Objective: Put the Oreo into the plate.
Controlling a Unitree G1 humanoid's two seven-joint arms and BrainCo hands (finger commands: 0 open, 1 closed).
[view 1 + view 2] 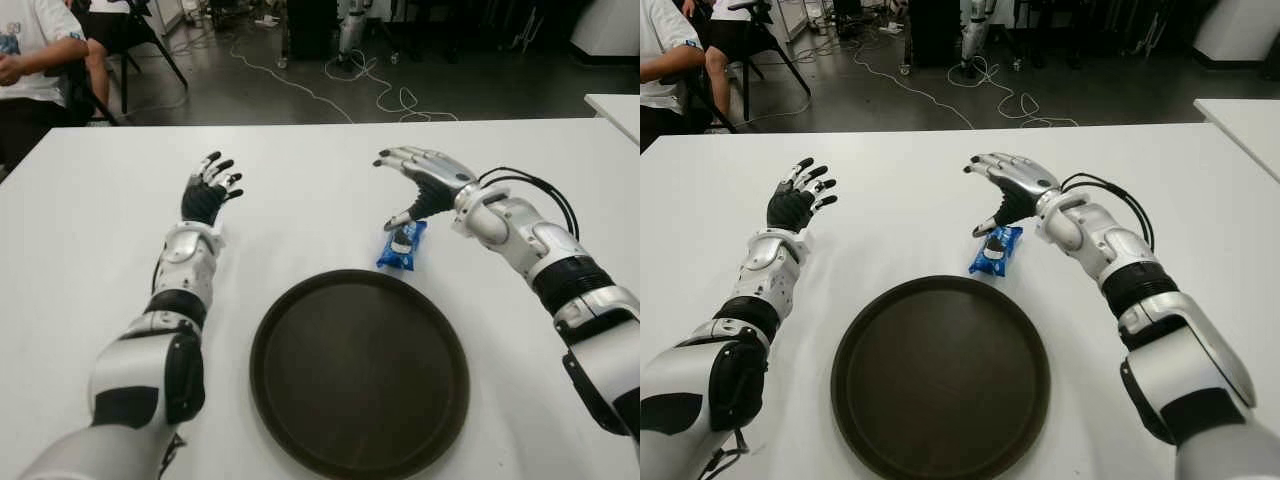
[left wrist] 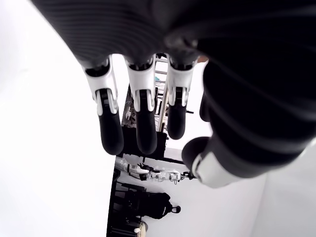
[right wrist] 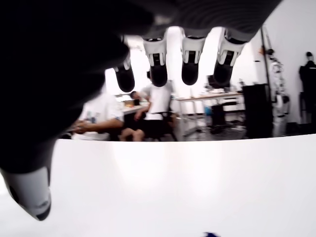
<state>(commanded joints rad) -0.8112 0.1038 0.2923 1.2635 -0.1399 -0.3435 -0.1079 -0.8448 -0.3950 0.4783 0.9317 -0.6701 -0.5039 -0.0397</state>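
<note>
A small blue Oreo packet lies on the white table just beyond the far right rim of the round dark plate. My right hand hovers over the packet with fingers spread and the thumb tip pointing down at its far end; I cannot tell whether the thumb touches it. Nothing is held in that hand, and its fingers are extended in the right wrist view. To the left of the plate is my left hand, open, with its fingers straight.
A person sits at the far left corner behind the table. Cables trail on the floor beyond the far edge. Another white table's corner shows at the far right.
</note>
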